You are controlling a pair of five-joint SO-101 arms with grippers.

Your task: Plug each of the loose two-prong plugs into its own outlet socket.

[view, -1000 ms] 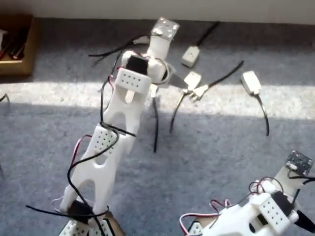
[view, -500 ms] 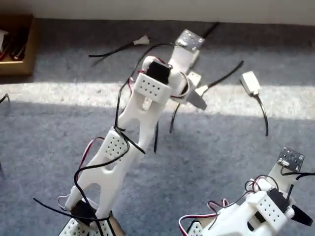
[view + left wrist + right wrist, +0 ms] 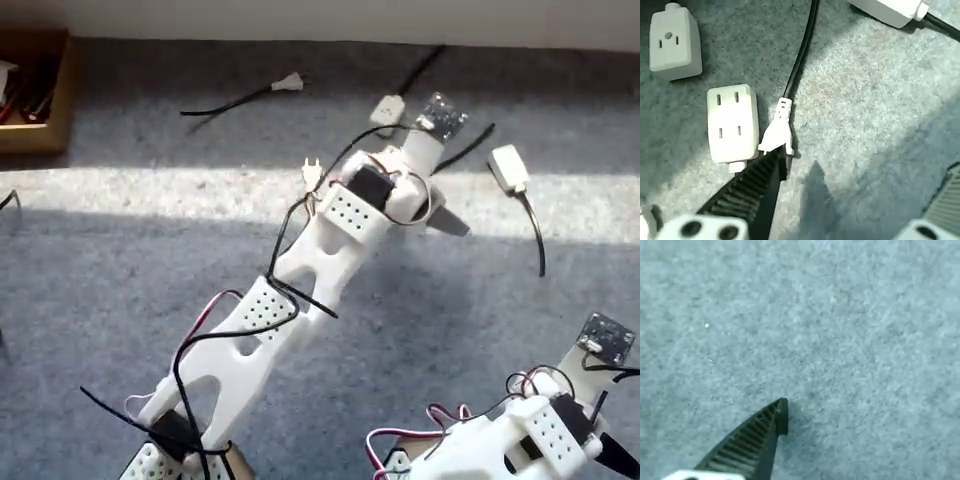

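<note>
On the carpet a white two-prong plug (image 3: 777, 132) on a black cable lies beside a white outlet block (image 3: 733, 122). My left gripper (image 3: 865, 170) is open just above them, its ribbed black finger (image 3: 757, 185) above the plug's prong end. A single-socket outlet (image 3: 671, 41) and another outlet (image 3: 890, 7) lie further off. From above, my left gripper (image 3: 440, 215) is at the centre right, between two outlets (image 3: 388, 108) (image 3: 510, 168). Two more loose plugs (image 3: 290, 82) (image 3: 312, 172) lie to the left of it. My right gripper (image 3: 612, 455) is open over bare carpet at the near right corner.
A wooden box (image 3: 40, 95) stands at the far left edge. A pale wall runs along the back. Black cables (image 3: 535, 230) trail across the carpet near the outlets. Open carpet lies between the two arms.
My left arm has swung to the right, from the top centre to over the outlet block and plug. That uncovered a plug at the centre. The right arm only shifted slightly.
</note>
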